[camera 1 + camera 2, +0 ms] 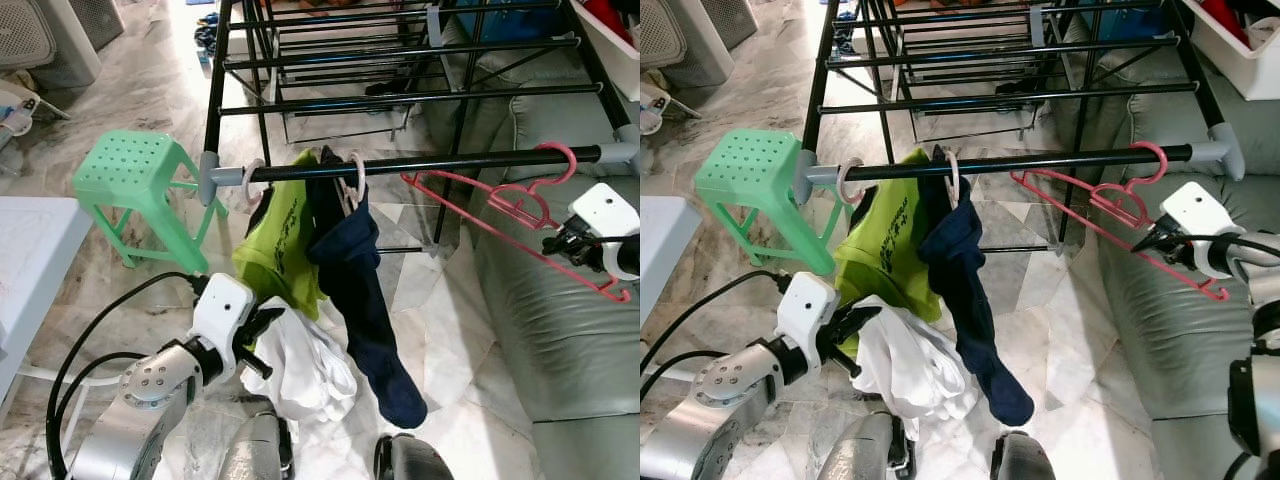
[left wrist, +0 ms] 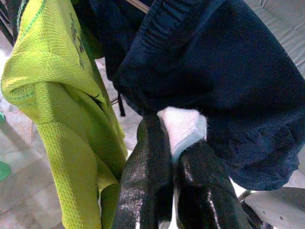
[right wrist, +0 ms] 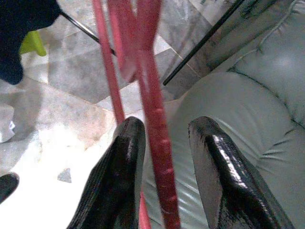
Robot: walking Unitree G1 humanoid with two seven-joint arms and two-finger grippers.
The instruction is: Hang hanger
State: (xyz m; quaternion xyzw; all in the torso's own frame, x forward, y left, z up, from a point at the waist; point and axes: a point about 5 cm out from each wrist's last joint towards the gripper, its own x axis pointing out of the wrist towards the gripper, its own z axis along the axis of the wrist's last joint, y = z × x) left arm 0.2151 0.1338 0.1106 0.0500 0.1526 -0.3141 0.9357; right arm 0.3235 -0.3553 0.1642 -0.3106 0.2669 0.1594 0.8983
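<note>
pink hanger [image 1: 520, 205] has its hook over the black rail [image 1: 430, 163] of the drying rack, near the rail's right end; my right pincer [image 3: 164, 157] is parted with the hanger's bar between the fingers, not clamped. my left pincer [image 2: 164, 176] is closed on white cloth [image 1: 305, 365] under the hung clothes. risk: pulling my right away could snag the bar and tip the hook off the rail, and tugging the cloth could shake the rack.

The pink hanger [image 1: 520, 205] looks like smooth plastic, on a matt black metal rail [image 1: 440, 162]. Glossy black fingers [image 2: 143, 176] pinch soft white cloth [image 2: 183, 128]; the sofa [image 1: 560, 320] is smooth grey leather.
</note>
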